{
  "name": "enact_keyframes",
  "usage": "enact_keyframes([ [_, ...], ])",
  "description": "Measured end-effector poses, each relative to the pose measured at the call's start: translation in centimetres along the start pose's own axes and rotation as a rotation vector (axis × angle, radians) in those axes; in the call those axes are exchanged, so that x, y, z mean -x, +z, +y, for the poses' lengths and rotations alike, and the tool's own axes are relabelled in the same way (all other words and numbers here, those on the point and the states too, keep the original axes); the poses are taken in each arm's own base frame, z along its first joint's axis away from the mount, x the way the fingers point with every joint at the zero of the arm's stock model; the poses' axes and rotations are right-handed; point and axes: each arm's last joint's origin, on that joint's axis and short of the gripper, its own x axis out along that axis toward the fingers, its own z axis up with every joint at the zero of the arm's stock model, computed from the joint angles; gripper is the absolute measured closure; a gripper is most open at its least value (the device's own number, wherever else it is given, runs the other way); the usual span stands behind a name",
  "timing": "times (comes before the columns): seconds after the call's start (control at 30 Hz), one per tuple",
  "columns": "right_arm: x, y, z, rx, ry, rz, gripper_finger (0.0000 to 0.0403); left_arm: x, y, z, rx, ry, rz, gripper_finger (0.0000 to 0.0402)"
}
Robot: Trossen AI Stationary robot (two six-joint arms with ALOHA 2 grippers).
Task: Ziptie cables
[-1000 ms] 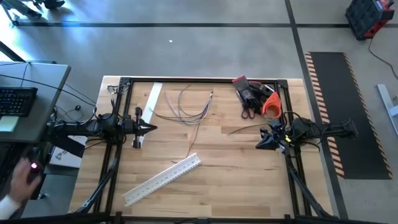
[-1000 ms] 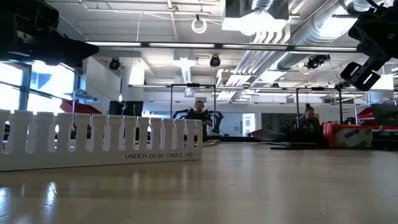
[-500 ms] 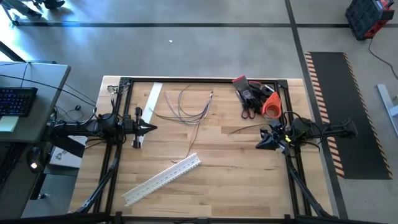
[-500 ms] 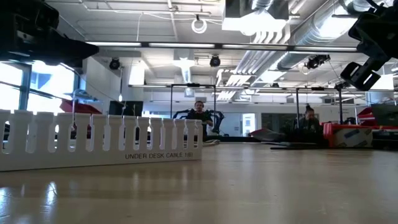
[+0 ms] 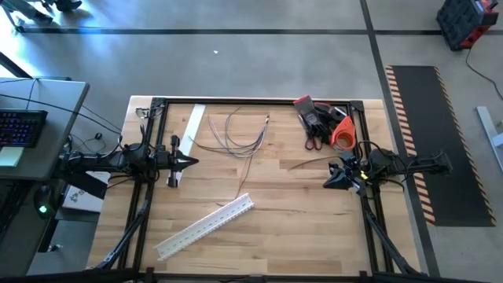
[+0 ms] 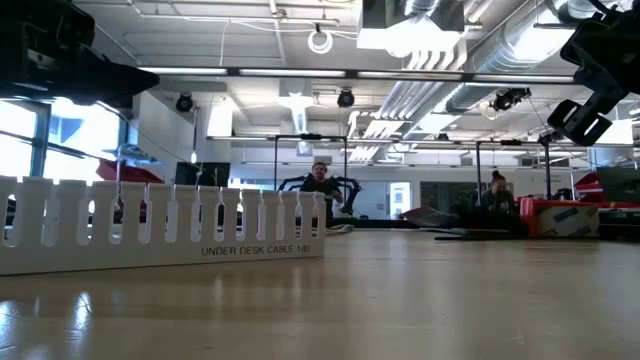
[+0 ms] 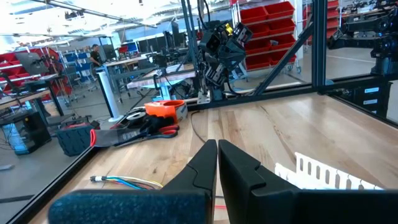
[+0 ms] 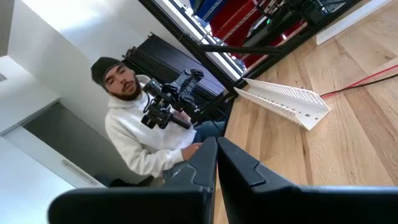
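1. Cables [image 5: 244, 135]: loose bunch of thin grey and brownish wires, curved, lying unbundled toward the far middle of the wooden surface [image 5: 283, 228]; coloured ends also in the left wrist view [image 7: 124, 182].
2. No tie seen around the bunch; strands spread apart, so nothing of the bundling judged done.
3. Left gripper [image 5: 191, 163]: parked at the left edge, pointing inward, jaws pressed fully together, holding nothing; well apart from the cables.
4. Right gripper [image 5: 328, 182]: parked at the right edge, pointing inward, jaws likewise closed on nothing; also well apart from the cables.
5. Elsewhere on the surface: one flat white strip [image 5: 189, 135] near the left gripper, a slotted white channel [image 5: 206, 226] lying diagonally nearer the front, a red, black and orange heap of tools [image 5: 322, 122] in the far right corner.
6. A single thin dark strand [image 5: 308, 163] lying between the heap and the right gripper; whether a tie or a wire, cannot tell.
7. Person in a white hooded top [image 8: 140, 134] beyond the left edge, seen from the right wrist.
8. Left to do, as judged: gather the strands, fetch a tie, loop it round, pull it tight. Task at its very start.
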Motion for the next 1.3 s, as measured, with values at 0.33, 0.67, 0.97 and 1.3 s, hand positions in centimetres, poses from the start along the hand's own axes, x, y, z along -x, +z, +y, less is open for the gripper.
enact_keyframes([
  [0.33, 0.0, 0.0, 0.0, 0.000, 0.000, 0.000, 0.0403, 0.0, 0.0, 0.0, 0.002, 0.000, 0.000, 0.0402],
  [0.67, 0.0, 0.0, 0.0, 0.000, 0.000, -0.001, 0.0403, 0.0, 0.4, -0.1, 0.442, -0.049, -0.043, 0.0402],
  [0.97, 0.0, 0.0, 0.0, 0.000, 0.000, 0.000, 0.0403, 0.4, 5.2, -0.3, 0.510, -0.271, -0.364, 0.0387],
  [1.3, 0.0, 0.0, 0.0, 0.000, 0.000, -0.001, 0.0403, -3.3, 6.5, -2.8, 0.290, -0.253, 0.047, 0.0291],
])
